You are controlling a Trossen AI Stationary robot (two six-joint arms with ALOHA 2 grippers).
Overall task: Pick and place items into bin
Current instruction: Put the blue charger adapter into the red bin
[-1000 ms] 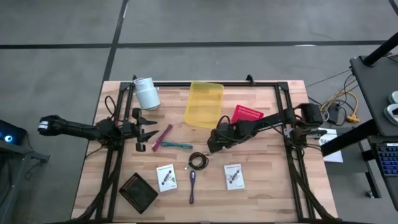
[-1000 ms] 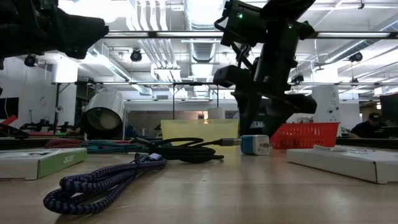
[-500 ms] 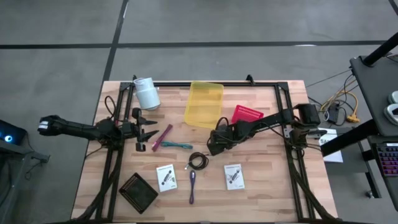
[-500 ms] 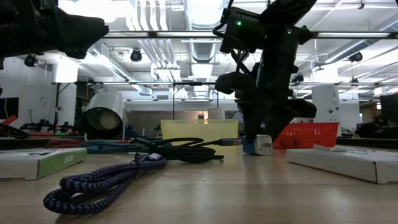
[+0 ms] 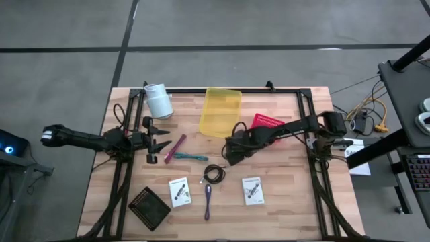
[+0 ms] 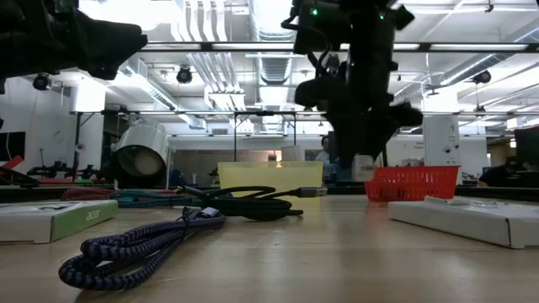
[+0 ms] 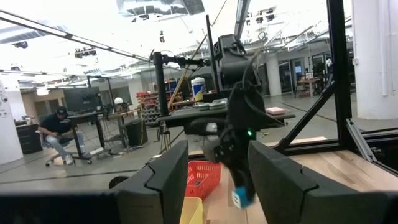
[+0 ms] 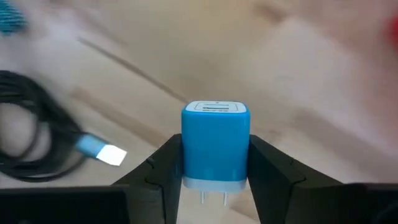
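My right gripper [image 5: 230, 152] hangs over the table's middle, just near of the yellow bin [image 5: 221, 112], shut on a small blue charger cube [image 8: 216, 142] that is also visible in the left wrist view [image 7: 241, 198]. My left gripper [image 5: 161, 142] waits open at the table's left side, next to the magenta stick [image 5: 178, 146]. The teal cable [image 5: 193, 157], coiled black cable [image 5: 214, 174], purple cable [image 5: 207, 202] and two white cards [image 5: 180, 191] [image 5: 252, 190] lie flat on the wood. My right gripper pinches the blue charger cube between its two fingers [image 8: 165, 169], one on each of two opposite side faces [image 8: 188, 149]. The fingers come from above, pointing down. The cube is lifted clear of the table, its metal prongs toward one side and its socket face toward the other.
A red mesh basket [image 5: 267, 124] sits right of the yellow bin. A white cup [image 5: 159, 101] lies at the far left, and a black square object [image 5: 149, 206] at the near left. The black frame rails [image 5: 310, 121] run along both table sides.
My right gripper came down on the blue charger cube standing on the table beside the cable's plug, took hold of it and rose, so the cube is now lifted clear of the wood. The left arm kept still.
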